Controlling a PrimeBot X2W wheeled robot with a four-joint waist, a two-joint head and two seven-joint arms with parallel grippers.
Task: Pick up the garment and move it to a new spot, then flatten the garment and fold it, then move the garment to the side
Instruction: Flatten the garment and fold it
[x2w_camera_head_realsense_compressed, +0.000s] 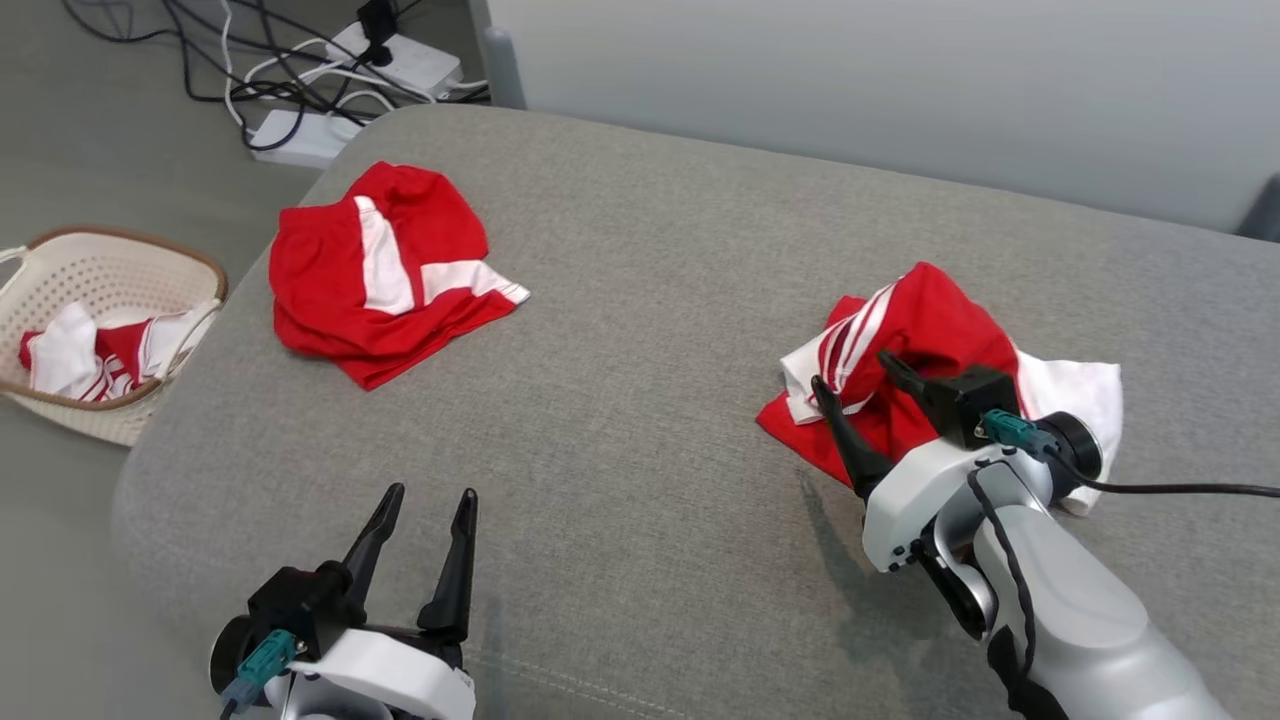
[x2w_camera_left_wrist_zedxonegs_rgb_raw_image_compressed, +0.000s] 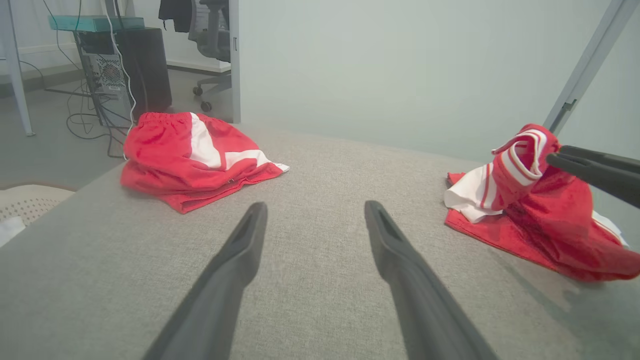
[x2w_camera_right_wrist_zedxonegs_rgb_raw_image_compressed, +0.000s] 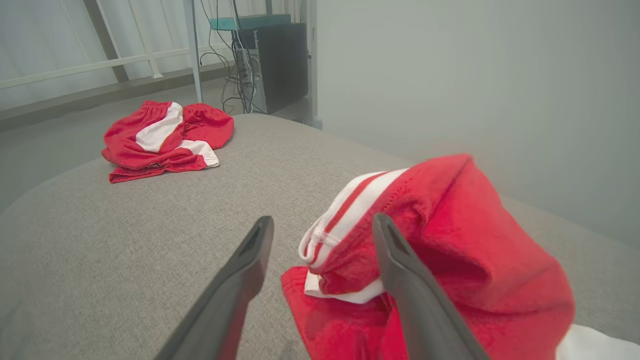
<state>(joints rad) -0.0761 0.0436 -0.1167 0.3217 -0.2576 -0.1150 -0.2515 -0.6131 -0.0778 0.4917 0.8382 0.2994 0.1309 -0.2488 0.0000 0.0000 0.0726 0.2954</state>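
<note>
Cream plastic and perforated, a basket (x2w_camera_head_realsense_compressed: 100, 275) sits on the floor at far left, holding a heap of red-and-white clothes (x2w_camera_head_realsense_compressed: 95, 365). Farther back on the floor, white power strips (x2w_camera_head_realsense_compressed: 300, 135) lie among tangled cables. To their right begins a broad grey cushioned surface (x2w_camera_head_realsense_compressed: 640, 330), and on its far left part rest red shorts (x2w_camera_head_realsense_compressed: 385, 270) with white panels, folded roughly into a flat pile. Near the front edge, left of centre, the left pincer (x2w_camera_head_realsense_compressed: 432, 493) hangs over bare grey fabric with its two dark fingers spread apart and nothing between them, pointing toward the far side. Well to the right, the crumpled garment (x2w_camera_head_realsense_compressed: 930, 320), red with white stripes and a white panel, lies bunched on the surface, one striped fold humped upward. The right pincer (x2w_camera_head_realsense_compressed: 852, 372) is at that garment's near left edge, its fingers parted and set astride the striped fold; from the right wrist view one finger (x2w_camera_right_wrist_zedxonegs_rgb_raw_image_compressed: 400, 265) crosses in front of the red cloth, though whether it presses on it cannot be told. A pale wall (x2w_camera_head_realsense_compressed: 900, 90) stands behind.
</note>
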